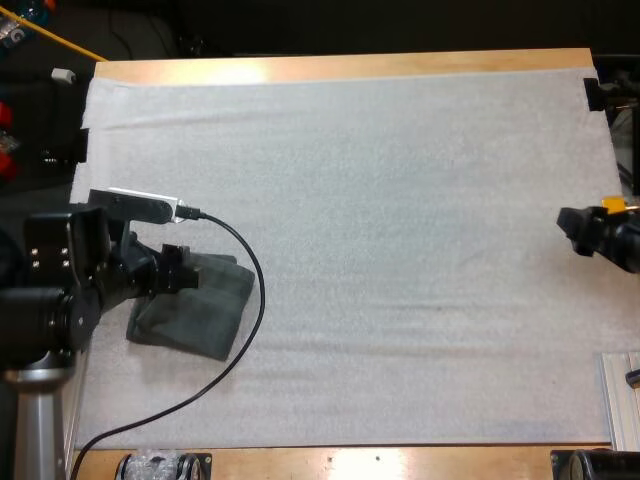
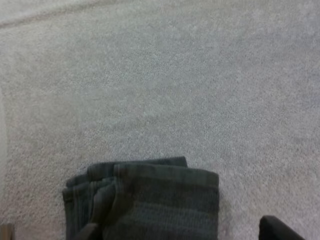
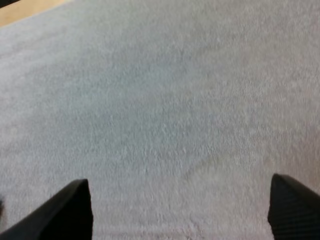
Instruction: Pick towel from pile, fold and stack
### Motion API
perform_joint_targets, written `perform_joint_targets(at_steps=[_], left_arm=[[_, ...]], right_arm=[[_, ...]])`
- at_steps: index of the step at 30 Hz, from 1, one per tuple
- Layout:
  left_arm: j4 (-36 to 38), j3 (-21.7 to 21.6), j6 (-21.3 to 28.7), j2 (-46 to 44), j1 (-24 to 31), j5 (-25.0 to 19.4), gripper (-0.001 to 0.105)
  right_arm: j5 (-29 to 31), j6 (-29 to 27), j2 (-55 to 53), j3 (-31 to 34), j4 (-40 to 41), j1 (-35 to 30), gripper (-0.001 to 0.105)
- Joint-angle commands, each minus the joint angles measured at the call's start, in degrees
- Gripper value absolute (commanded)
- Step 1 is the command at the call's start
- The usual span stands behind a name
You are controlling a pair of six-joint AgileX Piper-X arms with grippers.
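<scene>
Towel [image 1: 200,315], folded, on mat [image 1: 400,250] — left hand [image 1: 186,275] above

The towel [image 1: 200,312] lies left on the mat [image 1: 400,250], seemingly under left end effector [image 1: 186,278].

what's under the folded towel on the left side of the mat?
The folded towel lies flat on the white mat; bare mat shows around it. Its layered edges show in the left wrist view; anything beneath is covered. The left end effector hangs over its far edge.
</scene>
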Motion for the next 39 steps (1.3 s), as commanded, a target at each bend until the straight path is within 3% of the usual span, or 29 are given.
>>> perform_joint_targets(at_steps=[1,5,11,15,21,27,39], left_arm=[[0.29,-0.34,-0.5,-1.14,-0.33,-0.13,0.059],[0.65,-0.15,-0.5,-5.03,-0.33,-0.13,0.059],[0.42,2.22,-0.39,-14.06,-0.33,-0.38,0.059],[0.42,4.63,-0.39,-21.85,-0.33,-5.46,0.059],[1.81,8.65,-0.06,-33.89,-0.33,-6.65,0.059],[7.18,11.81,-0.06,-42.25,-0.33,-6.65,0.059],[16.05,12.64,2.4,-54.3,-0.33,-6.65,0.059]], right_arm=[[-0.32,-1.21,-1.06,-0.25,0.29,-0.14,0.07],[0.36,-2.44,-5.25,-0.25,1.04,-0.14,0.07],[7.85,-5.61,-13.4,-0.25,3.51,-0.14,0.07],[11.49,-6.29,-19.96,-0.25,5.08,-0.14,0.07],[11.66,-10.17,-30.12,-0.25,7.0,-0.14,0.07],[11.66,-10.05,-38.23,1.66,8.35,-0.14,0.07],[11.66,-8.22,-54.26,8.2,12.99,-0.14,0.07]])
